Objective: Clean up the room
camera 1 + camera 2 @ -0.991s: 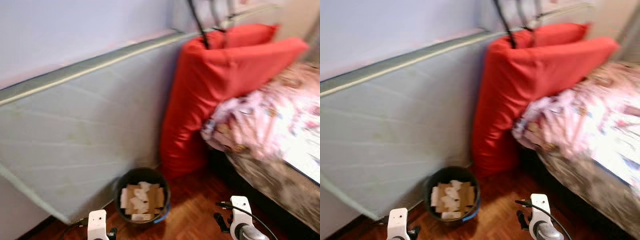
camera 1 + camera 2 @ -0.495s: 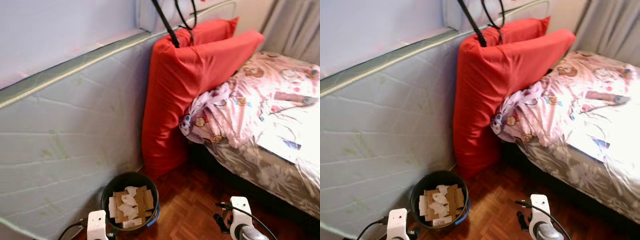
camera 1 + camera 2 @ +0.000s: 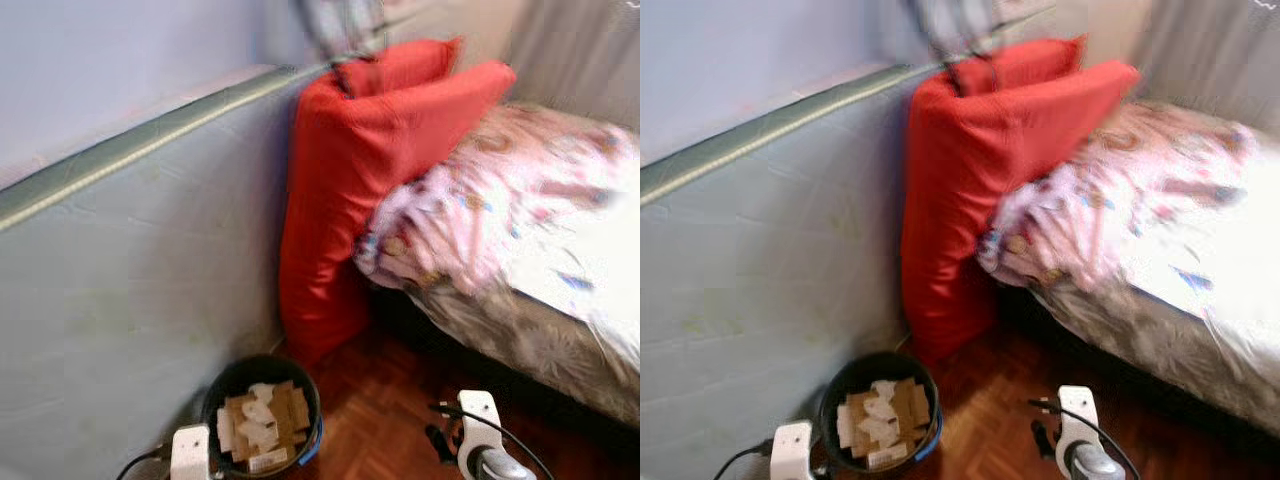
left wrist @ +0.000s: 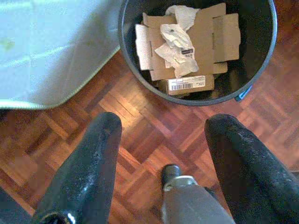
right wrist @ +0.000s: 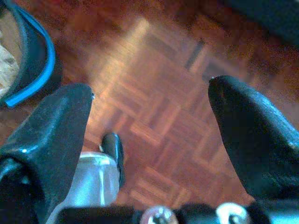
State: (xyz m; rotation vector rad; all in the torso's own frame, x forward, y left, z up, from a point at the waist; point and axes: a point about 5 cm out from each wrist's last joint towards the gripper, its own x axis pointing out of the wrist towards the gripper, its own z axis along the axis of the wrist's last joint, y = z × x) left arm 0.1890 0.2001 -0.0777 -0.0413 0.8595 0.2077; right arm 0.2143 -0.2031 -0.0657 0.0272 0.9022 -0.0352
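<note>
Both arms hang low over the parquet, left gripper point(image 4: 161, 140) and right gripper point(image 5: 149, 135) spread wide and empty. The waste bin point(image 3: 262, 415) stands beside the leaning mattress point(image 3: 130, 290); survey steadily before reaching.

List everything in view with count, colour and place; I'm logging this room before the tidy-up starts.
Mattress: one, pale grey-blue with a green edge, leaning on the wall at left.
Folded mattress: one, red, upright between the mattress and the bed.
Bed: one, grey flowered sheet, at right.
Blanket: one, pink patterned, rumpled on the bed.
Bin: one, black, on the floor by the mattress foot.
Cardboard: several brown pieces with crumpled white paper, inside the bin.
Floor: reddish wood parquet.
Curtain: grey, behind the bed.
Left gripper: open, above the floor near the bin.
Right gripper: open, above the floor.
</note>
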